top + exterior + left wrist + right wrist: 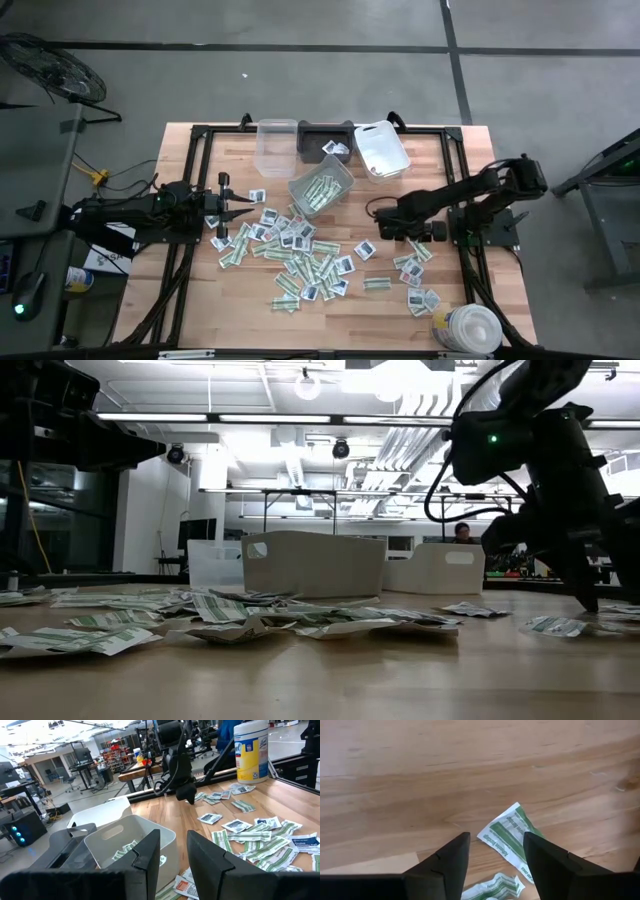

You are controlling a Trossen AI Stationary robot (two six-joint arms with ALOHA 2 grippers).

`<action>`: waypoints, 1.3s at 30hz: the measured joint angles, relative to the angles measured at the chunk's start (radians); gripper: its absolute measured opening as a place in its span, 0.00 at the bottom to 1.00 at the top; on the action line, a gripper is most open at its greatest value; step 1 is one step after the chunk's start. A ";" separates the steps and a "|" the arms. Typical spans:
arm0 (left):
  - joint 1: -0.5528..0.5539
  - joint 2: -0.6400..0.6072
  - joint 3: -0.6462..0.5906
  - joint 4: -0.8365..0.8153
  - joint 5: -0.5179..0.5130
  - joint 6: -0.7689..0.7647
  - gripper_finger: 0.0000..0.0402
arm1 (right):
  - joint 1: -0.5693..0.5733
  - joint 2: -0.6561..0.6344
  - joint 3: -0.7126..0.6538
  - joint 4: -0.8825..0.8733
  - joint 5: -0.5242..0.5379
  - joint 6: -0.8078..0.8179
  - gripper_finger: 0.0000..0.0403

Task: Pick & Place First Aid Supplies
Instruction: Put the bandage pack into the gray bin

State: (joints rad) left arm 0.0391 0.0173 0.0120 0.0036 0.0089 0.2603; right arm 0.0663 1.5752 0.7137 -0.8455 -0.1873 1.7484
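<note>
The first aid supplies (300,250), small green-and-white strips and squarish white packets, lie scattered flat on the wooden table's middle and right. My right gripper (496,835) points down at the table, open, just above one green-and-white strip (509,840) that lies flat between and beyond its fingertips. A second crumpled strip (495,887) lies beside it. The high view shows this gripper (384,228) right of the pile. My left gripper (172,855) stands level at the table's left (240,210), open with nothing between its fingers, facing a grey bin (125,845) that holds several strips.
Along the far edge stand a clear bin (277,145), a dark bin (325,140) and a white bin (382,148); the tilted grey bin (320,190) sits nearer the pile. A round white tub (470,328) stands at the near right corner. Bare wood lies at the near left.
</note>
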 joint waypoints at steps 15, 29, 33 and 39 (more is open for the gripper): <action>0.000 0.000 0.000 0.000 0.000 0.000 0.24 | -0.027 -0.011 -0.050 0.077 -0.006 -0.056 0.33; 0.000 0.000 0.000 0.000 0.000 0.000 0.24 | -0.027 -0.015 -0.069 0.114 0.005 -0.084 0.20; 0.000 0.000 0.000 0.000 0.000 0.000 0.24 | -0.027 -0.015 -0.069 0.118 0.005 -0.094 0.16; 0.000 0.000 0.000 0.000 0.000 0.000 0.24 | -0.027 -0.015 -0.069 0.129 0.006 -0.113 0.03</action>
State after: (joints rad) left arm 0.0388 0.0170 0.0123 0.0040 0.0086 0.2601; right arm 0.0391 1.5600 0.6449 -0.7165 -0.1812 1.6349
